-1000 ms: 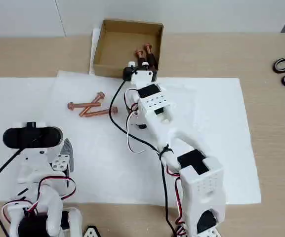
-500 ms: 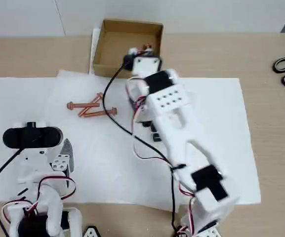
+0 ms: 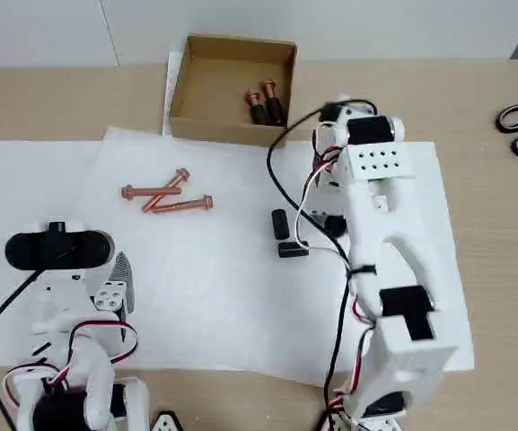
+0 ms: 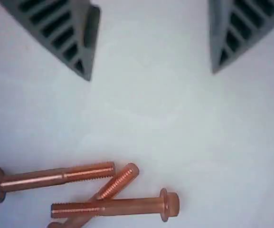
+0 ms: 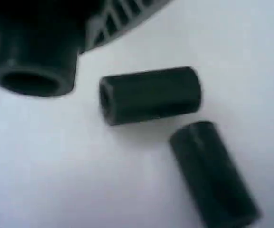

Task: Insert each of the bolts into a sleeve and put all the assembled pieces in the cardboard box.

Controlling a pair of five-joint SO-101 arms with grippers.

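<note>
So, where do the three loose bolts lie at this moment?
In the high view the three loose bolts lie together on the white paper, on its left half, near the cardboard box and left of the black sleeves.

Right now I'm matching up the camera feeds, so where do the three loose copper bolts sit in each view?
High view: the three loose bolts lie piled on the white paper, left of centre.
Left wrist view: the same bolts, ahead of the open left hand.
Right wrist view: not in it; black sleeves instead.
Shared landmark: the white paper.
</note>
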